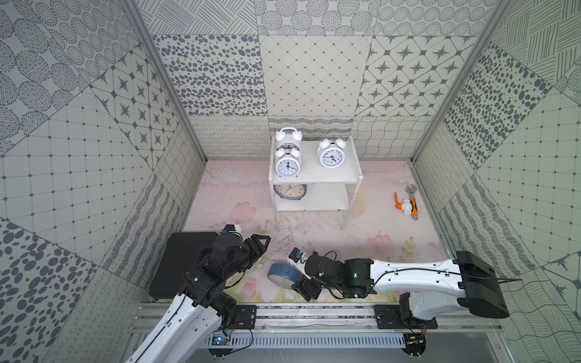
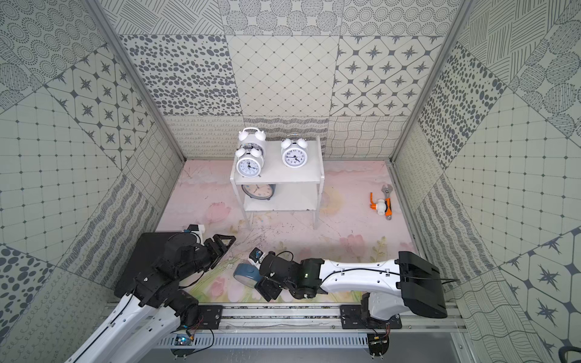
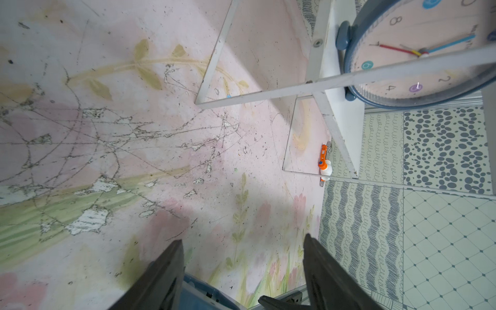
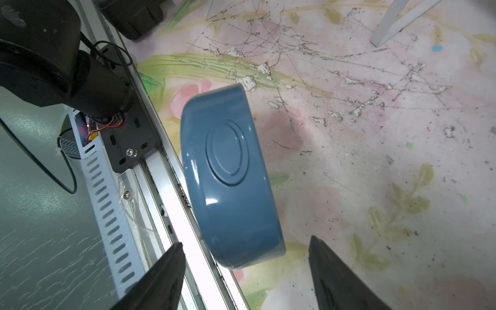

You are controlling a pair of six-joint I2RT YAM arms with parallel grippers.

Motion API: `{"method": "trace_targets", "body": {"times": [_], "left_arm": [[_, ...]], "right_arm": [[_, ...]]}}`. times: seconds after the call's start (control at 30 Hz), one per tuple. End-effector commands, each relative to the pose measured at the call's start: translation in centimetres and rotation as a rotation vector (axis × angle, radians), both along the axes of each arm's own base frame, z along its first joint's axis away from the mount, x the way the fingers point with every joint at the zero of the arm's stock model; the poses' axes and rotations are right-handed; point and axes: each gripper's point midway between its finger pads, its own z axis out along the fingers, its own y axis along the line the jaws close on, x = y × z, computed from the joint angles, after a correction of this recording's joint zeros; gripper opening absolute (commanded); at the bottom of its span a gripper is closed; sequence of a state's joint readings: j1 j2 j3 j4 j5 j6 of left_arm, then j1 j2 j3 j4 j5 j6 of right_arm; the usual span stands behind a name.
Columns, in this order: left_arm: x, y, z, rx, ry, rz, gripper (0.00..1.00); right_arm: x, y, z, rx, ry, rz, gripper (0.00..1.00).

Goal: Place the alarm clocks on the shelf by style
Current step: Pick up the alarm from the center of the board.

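Plainly, the right gripper [image 4: 245,240] stood with its jaws wide apart and gripping nothing, one fingertip on either side of the near rim of the loose blue clock [image 4: 228,171], neither touching it. That clock seemed tipped up on its edge at the front edge of the worktop [image 1: 361,226], about midway along it. Its curved rim faced the right wrist view and its broad disc ran straight away from the jaws, so closing would likely pinch it across its thickness. The left gripper [image 3: 243,239], jaws likewise apart and empty, hung just beside the clock on the side toward the shelf [image 1: 314,180]; the right arm was nearer. The other blue clock [image 1: 290,191] filled the left end of the lower tier, and three white clocks [image 1: 331,155] stood on top.
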State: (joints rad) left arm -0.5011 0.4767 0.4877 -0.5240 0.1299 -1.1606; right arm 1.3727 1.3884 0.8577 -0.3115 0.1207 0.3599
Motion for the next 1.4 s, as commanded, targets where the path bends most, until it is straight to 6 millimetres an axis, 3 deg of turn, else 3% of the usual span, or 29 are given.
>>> {"method": "trace_targets", "body": {"times": [0.0, 0.5, 0.9, 1.03, 1.13, 1.23, 1.37], "left_arm": [[-0.3, -0.5, -0.6, -0.007, 0.014, -0.031, 0.74], [-0.3, -1.0, -1.0, -0.008, 0.028, -0.059, 0.73], [-0.7, -0.7, -1.2, -0.003, 0.030, -0.060, 0.73], [-0.7, -0.7, -1.0, -0.001, 0.018, -0.064, 0.74], [-0.7, -0.7, -0.2, 0.001, -0.006, -0.076, 0.76], [-0.5, -1.3, 1.1, -0.022, -0.059, -0.107, 0.78], [-0.3, -3.4, 4.3, -0.139, -0.175, -0.200, 0.82]], "right_arm": [[0.2, 1.4, 1.1, 0.065, -0.011, -0.015, 0.74], [0.7, 2.4, 0.2, 0.101, 0.005, -0.064, 0.63], [1.1, 2.1, 0.5, 0.128, 0.005, -0.107, 0.40], [1.5, 1.4, 1.6, 0.162, -0.004, -0.139, 0.33], [1.7, 0.3, 3.7, 0.223, -0.008, -0.177, 0.30], [2.0, -1.2, 6.1, 0.316, 0.007, -0.218, 0.28], [2.8, -3.6, 9.6, 0.466, 0.090, -0.271, 0.27]]}}
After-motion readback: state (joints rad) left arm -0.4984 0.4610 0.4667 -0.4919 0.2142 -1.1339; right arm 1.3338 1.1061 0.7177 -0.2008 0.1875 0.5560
